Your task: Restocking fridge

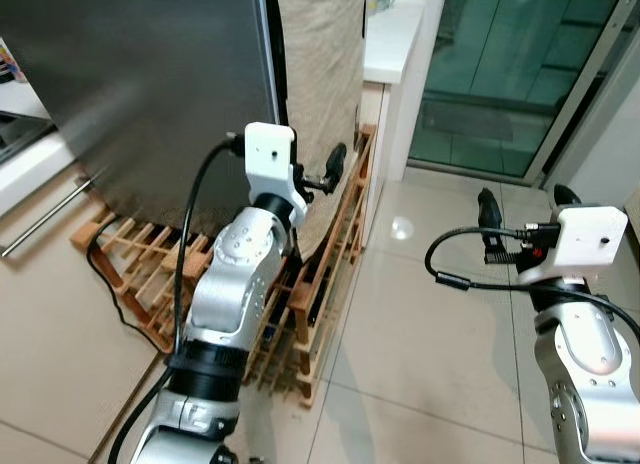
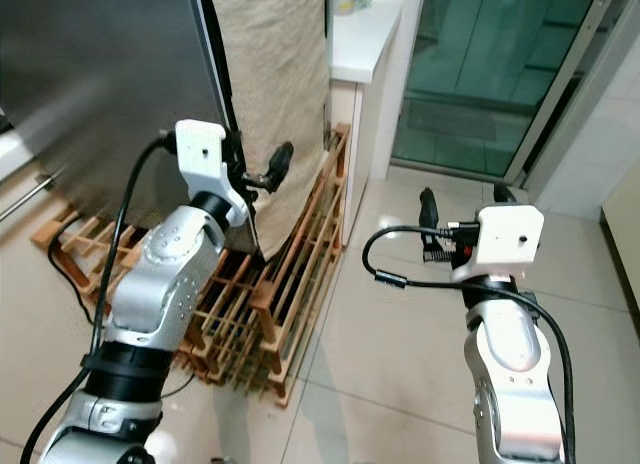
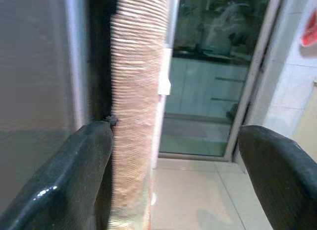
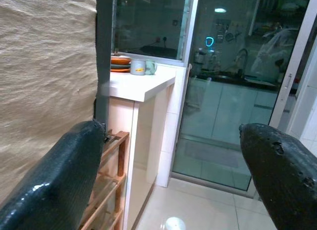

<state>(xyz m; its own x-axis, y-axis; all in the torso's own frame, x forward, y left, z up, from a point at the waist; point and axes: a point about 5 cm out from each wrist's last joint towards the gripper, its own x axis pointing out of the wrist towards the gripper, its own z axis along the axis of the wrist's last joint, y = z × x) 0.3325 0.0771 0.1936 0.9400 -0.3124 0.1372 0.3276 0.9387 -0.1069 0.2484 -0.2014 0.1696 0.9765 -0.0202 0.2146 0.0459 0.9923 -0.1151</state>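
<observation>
Left wrist view showed the left end effector [image 3: 173, 175] with its two black fingers spread wide, one glossy fingertip [image 3: 74, 165] just beside the steel edge of the fridge door [image 1: 140, 84] and the woven beige cloth [image 1: 320, 74] draped behind it. Seen from the head, that end effector [image 1: 322, 176] reached toward the door's free edge, holding nothing. The right end effector [image 1: 524, 210] hovered over the pale floor tiles [image 1: 420, 344], also open and empty. The brushed-metal door looked heavy, rigid and smooth, likely slippery under hard fingers; its vertical edge, beside the dark seal, seemed the soundest place to hook or push. A slatted wooden rack [image 1: 310, 314] lay under the fridge, and a white desk [image 4: 143, 86] beyond carried cups and a plate.
</observation>
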